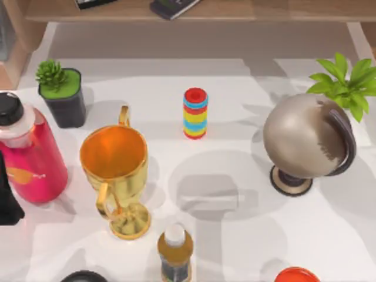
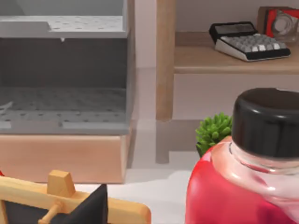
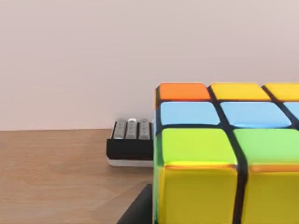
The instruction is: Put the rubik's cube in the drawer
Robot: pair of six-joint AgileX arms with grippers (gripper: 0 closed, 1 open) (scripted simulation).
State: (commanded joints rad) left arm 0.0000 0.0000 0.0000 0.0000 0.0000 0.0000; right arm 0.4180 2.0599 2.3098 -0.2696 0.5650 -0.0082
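the rubik's cube (image 3: 224, 154) sits close in front of my right wrist camera, resting on a wooden shelf (image 3: 51, 172), with a dark calculator (image 3: 131, 140) just behind it against the wall. my right claw's own fingers i cannot make out, so whether it is wide, narrow or holding the cube i cannot tell.

my left arm is at the left side of the bench (image 1: 235, 223), beside the red bottle (image 1: 29, 153); its claw state i likewise cannot tell. from the left wrist the grey drawer (image 2: 65, 107) stands open, its floor bare, on a wooden base to the left of the shelf post (image 2: 164, 60).

risks, in my judgement: the cube lies near the shelf edge, so a skewed closing could nudge it off or push it into the calculator. the carry to the drawer passes over the bottle and the small potted plant (image 1: 61, 94) (both tall enough to catch a low pass).

open room: the bench centre beyond the gold cup (image 1: 114, 170) is bare but for a striped cylinder, and the drawer mouth is wide and unobstructed. the globe (image 1: 308, 144) crowds the right side.
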